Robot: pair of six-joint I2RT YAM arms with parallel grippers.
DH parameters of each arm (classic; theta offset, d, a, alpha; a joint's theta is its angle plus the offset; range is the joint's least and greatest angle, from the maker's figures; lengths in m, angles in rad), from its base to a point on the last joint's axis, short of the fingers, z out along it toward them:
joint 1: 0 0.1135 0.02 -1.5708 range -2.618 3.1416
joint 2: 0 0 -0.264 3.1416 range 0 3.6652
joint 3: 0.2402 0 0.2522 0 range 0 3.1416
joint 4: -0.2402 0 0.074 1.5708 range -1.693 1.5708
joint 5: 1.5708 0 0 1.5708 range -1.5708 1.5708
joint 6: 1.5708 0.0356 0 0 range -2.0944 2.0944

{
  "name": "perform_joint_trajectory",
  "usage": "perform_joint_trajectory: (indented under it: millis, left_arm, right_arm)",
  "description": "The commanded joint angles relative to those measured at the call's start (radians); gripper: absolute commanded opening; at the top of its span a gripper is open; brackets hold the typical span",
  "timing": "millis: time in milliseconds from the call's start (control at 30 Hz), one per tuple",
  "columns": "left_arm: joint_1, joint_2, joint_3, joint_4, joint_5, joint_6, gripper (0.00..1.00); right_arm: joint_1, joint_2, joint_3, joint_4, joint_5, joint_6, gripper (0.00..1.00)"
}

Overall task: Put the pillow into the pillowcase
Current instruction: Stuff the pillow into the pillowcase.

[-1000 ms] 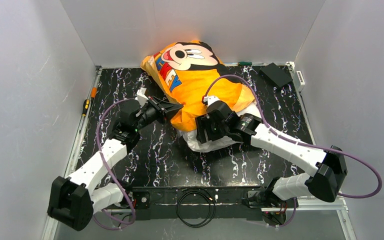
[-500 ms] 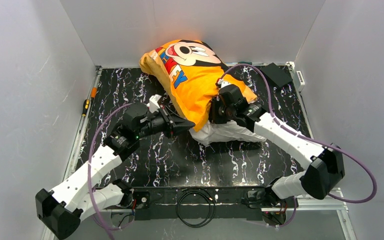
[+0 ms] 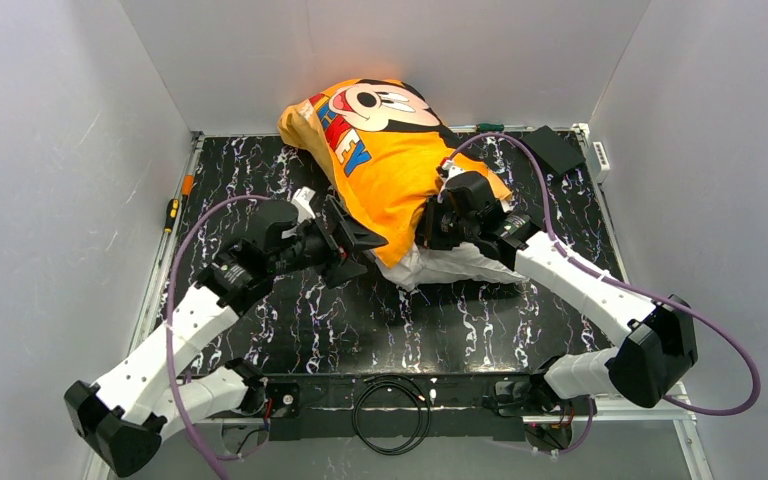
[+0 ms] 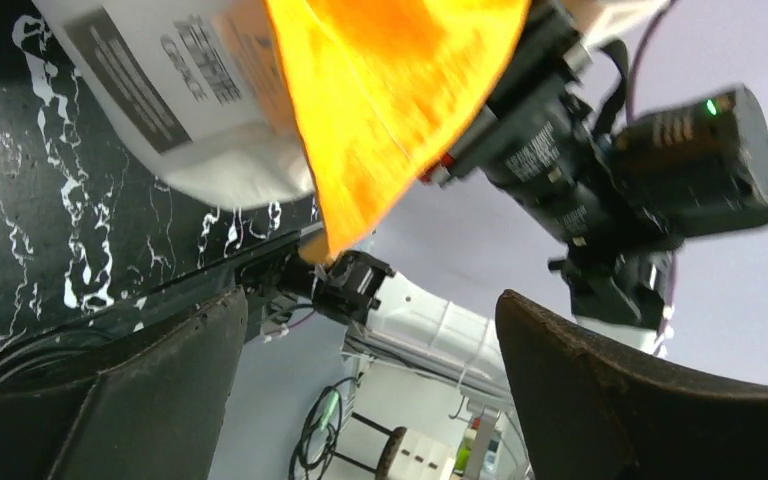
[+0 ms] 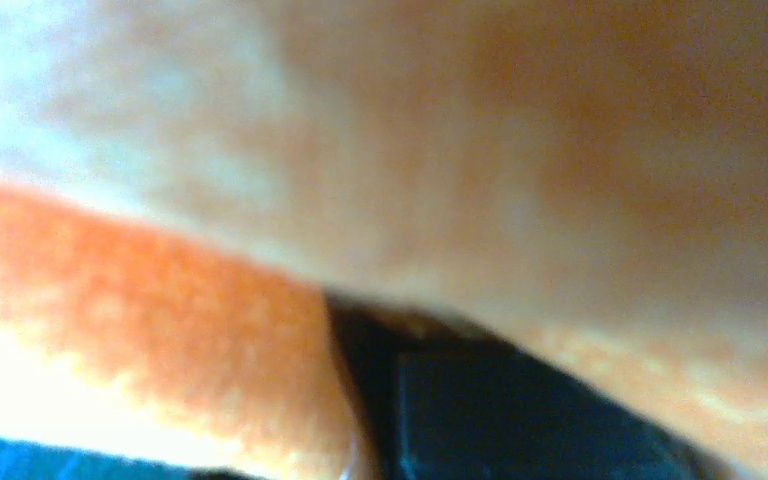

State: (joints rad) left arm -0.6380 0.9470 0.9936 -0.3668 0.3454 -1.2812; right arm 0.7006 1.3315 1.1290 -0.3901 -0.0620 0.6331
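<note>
The orange pillowcase (image 3: 390,150) with the Mickey face lies at the back of the table, most of the pillow inside it. The white pillow (image 3: 452,265) sticks out of its near opening; its printed label shows in the left wrist view (image 4: 190,120). My left gripper (image 3: 362,243) stands open just left of the case's hanging corner (image 4: 360,200), with nothing between its fingers (image 4: 370,300). My right gripper (image 3: 438,225) is shut on the pillowcase's rim at the right side of the opening. Orange cloth (image 5: 160,320) fills the right wrist view, pressed against a dark finger (image 5: 500,420).
A screwdriver (image 3: 172,212) lies along the left edge. At the back right sit a black box (image 3: 552,148) and a white power strip (image 3: 598,152); a green-handled tool (image 3: 488,127) lies by the back wall. A coiled cable (image 3: 392,405) lies between the arm bases. Walls close three sides.
My left gripper opened and let go of the pillowcase's corner. My right gripper moved from the pillow's near end to the case's rim and shut there. The case shifted back.
</note>
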Motion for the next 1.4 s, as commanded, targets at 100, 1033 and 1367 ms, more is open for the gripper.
perform_joint_trajectory:
  millis: [100, 1033, 1367]
  left_arm:
    - [0.015, 0.179, -0.047, 0.376, 0.027, -0.071, 0.96]
    - [-0.026, 0.301, 0.535, 0.165, 0.087, -0.007, 0.00]
    - [0.050, 0.275, 0.672, -0.085, 0.018, 0.086, 0.00]
  right_arm:
    - [-0.027, -0.005, 0.025, 0.177, -0.006, 0.047, 0.14]
    - [-0.160, -0.134, 0.318, 0.015, 0.081, 0.072, 0.15]
    - [-0.187, -0.184, 0.295, -0.080, 0.115, 0.077, 0.11]
